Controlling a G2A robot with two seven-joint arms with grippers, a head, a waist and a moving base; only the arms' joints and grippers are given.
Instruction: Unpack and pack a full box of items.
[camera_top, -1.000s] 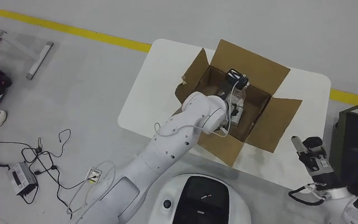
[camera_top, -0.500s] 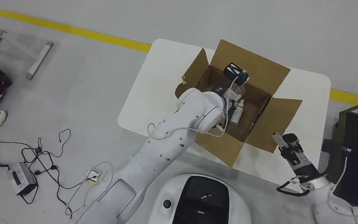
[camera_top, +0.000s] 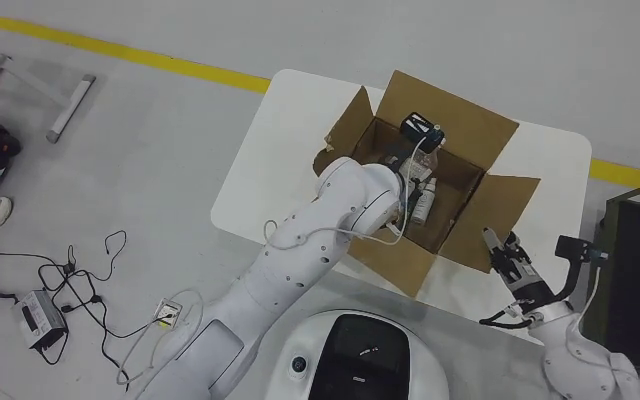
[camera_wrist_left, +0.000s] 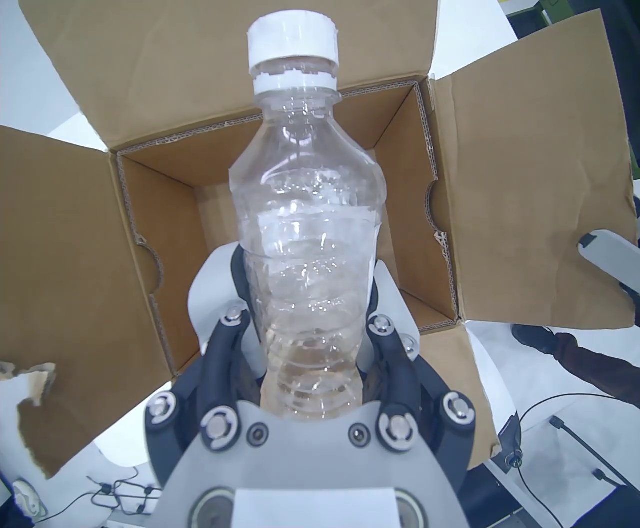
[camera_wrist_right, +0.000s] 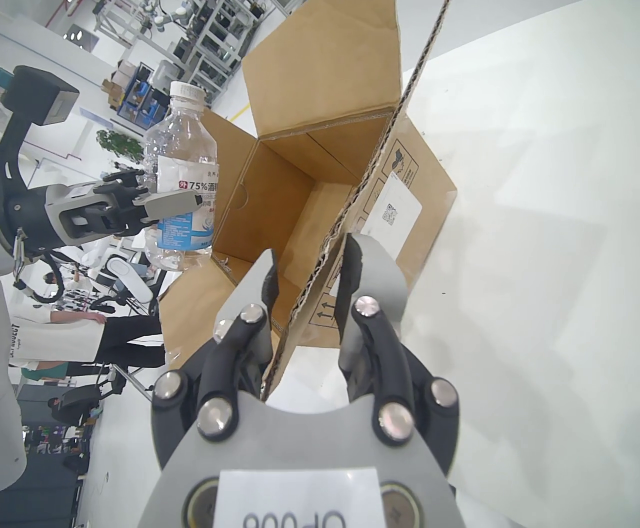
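Hanging over the open mouth of the cardboard box (camera_wrist_left: 165, 210), a clear plastic bottle (camera_wrist_left: 307, 225) with a white cap (camera_wrist_left: 292, 37) is held level by the left gripper (camera_wrist_left: 306, 290), whose fingers (camera_wrist_left: 212, 290) are clamped on its lower body (a printed label is seen wrapped around it in the right wrist view). The bottle is seen above the box's interior, apart from its walls. All four flaps of the box are folded outward, and the box is set on the white table (camera_wrist_right: 525, 150). At the box's flap (camera_wrist_right: 380, 150) on the robot's right side, the right gripper (camera_wrist_right: 310, 260) is placed with its fingers (camera_wrist_right: 370, 270) apart, and the flap's corrugated edge is taken in between them. Whether the edge is touched by them cannot be told.
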